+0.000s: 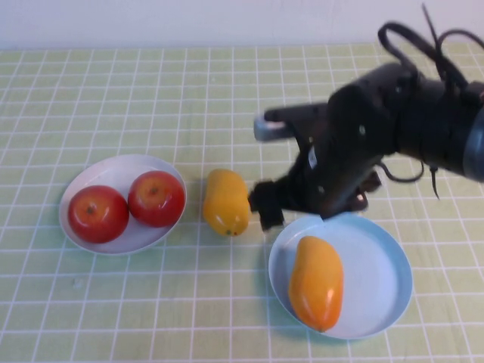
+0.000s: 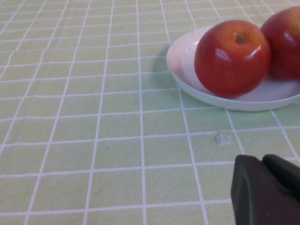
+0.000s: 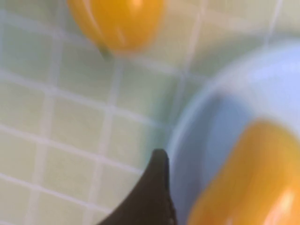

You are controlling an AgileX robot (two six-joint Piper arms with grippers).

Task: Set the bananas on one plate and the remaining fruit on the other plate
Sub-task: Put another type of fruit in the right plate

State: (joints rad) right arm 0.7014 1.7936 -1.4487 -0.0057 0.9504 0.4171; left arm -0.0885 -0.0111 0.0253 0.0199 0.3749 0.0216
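Observation:
Two red apples (image 1: 98, 213) (image 1: 156, 198) lie on the white plate (image 1: 113, 168) at the left; they also show in the left wrist view (image 2: 232, 57) on the plate (image 2: 180, 58). One yellow-orange mango (image 1: 316, 281) lies on the light blue plate (image 1: 378, 272). The other mango (image 1: 226, 201) lies on the table between the plates. My right gripper (image 1: 272, 208) hangs open and empty over the blue plate's far left rim, just right of the loose mango. One of its fingers (image 3: 157, 187) shows in the right wrist view. My left gripper (image 2: 261, 161) is shut and empty, low over the table near the white plate.
A green checked cloth (image 1: 189, 83) covers the table. My right arm and its cables (image 1: 423, 113) reach in from the right above the blue plate. My left arm is out of the high view.

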